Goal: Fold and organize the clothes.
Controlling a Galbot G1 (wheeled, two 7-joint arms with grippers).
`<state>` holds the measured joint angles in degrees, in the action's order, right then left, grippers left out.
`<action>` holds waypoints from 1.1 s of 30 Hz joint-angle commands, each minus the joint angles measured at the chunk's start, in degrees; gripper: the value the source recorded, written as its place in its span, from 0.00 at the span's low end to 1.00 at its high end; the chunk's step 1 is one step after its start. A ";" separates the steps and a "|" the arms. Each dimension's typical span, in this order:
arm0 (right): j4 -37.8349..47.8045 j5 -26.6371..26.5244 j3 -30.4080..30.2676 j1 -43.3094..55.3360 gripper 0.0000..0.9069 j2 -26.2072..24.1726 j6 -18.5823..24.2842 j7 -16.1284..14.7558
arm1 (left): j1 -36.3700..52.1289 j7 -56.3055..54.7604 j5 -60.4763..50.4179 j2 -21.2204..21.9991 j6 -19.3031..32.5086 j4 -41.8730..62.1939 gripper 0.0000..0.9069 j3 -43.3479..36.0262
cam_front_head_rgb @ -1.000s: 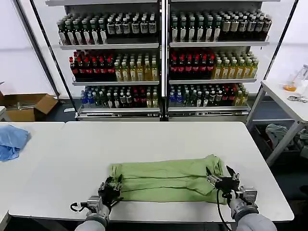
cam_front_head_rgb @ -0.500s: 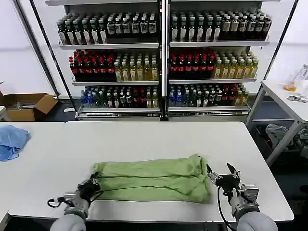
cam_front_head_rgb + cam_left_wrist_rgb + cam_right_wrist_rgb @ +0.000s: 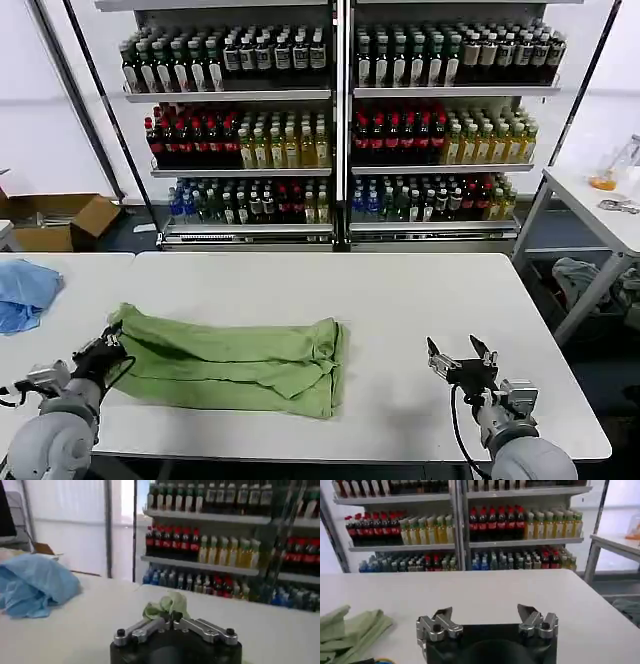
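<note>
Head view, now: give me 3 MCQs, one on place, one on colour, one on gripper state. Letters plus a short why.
1. Where does the folded shirt lie on the table?
A. robot's left part
B. robot's right edge
C. far edge by the shelves

2. What colour is the crumpled cloth on the side table at the robot's left?
A. red
B. light blue
C. black

3. How is the right gripper?
A. shut on the shirt
B. open over bare table
C. shut on a bottle

Key: 1 A, the shirt lies left, its end pinched by the left gripper. 2 B, the cloth is light blue. 3 B, the right gripper has fingers apart, holding nothing.
</note>
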<state>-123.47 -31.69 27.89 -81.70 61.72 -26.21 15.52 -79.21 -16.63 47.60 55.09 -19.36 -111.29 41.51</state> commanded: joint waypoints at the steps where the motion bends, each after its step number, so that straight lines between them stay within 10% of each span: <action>1: -0.17 -0.12 0.21 -0.30 1.00 -0.31 0.04 0.05 | 0.02 -0.68 19.80 5.54 -2.24 -16.70 0.02 -5.83; 21: 2.17 -0.56 -0.56 2.08 1.00 -0.42 0.13 0.15 | 14.33 -4.20 16.30 22.29 -1.86 -1.00 0.04 -36.41; 22: 2.24 -0.62 -0.59 2.22 1.00 -0.41 0.11 0.14 | 15.05 -4.16 15.44 22.76 -1.98 0.81 0.13 -37.44; 23: 2.28 -0.70 -0.59 2.31 1.00 -0.39 0.09 0.15 | 15.48 -4.10 14.73 22.93 -2.38 1.91 0.86 -38.01; 24: 2.32 -0.78 -0.60 2.38 1.00 -0.41 0.10 0.16 | 15.91 -3.82 13.57 23.07 -3.05 2.85 1.00 -38.51; 33: 2.57 -0.84 -0.76 2.72 1.00 -0.27 0.15 0.00 | 14.28 3.41 6.83 19.58 -5.73 -1.34 1.00 -36.27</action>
<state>-121.06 -32.53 27.16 -79.10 61.41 -26.10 15.55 -66.55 -18.66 61.08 74.17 -22.71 -113.31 9.41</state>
